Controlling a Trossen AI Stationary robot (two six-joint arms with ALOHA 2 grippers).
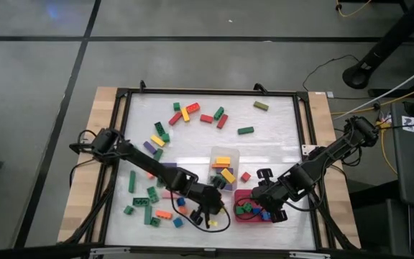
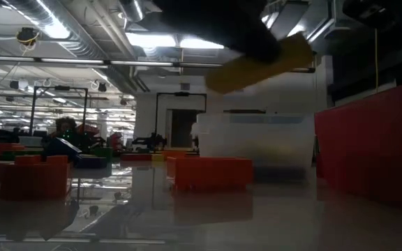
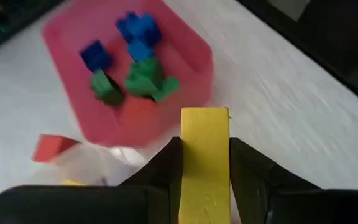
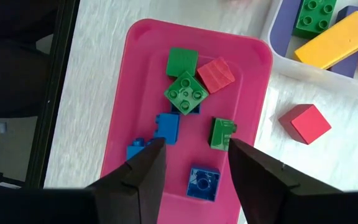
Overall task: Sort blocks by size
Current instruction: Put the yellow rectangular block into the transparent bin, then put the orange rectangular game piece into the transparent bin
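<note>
1. The table [image 1: 279, 122] fills the middle of the high view. Loose blocks [image 1: 185, 114] lie across its upper part and lower left. Most are not sorted yet, so I think the job is about half done.
2. The clear tub [image 1: 223, 167] sits in the middle of the table with long bars inside.
3. The red tray [image 1: 244, 216] sits at the lower middle, just right of the tub. It holds short square blocks, blue, green and red.
4. The left gripper [image 3: 205, 152] is near the lower middle, just beside the tray. It is closed tight on a long yellow bar [image 3: 204, 162]. This is the carrying step. I think the bar belongs in the tub with the other long ones, so the arm has to swing there and let go.
5. The right gripper [image 4: 192, 160] hangs over the tray with its fingers apart and nothing in them. It is close to the left arm and could get in the way.
6. A small red block [image 1: 246, 176] lies alone between the tub and the tray.
</note>
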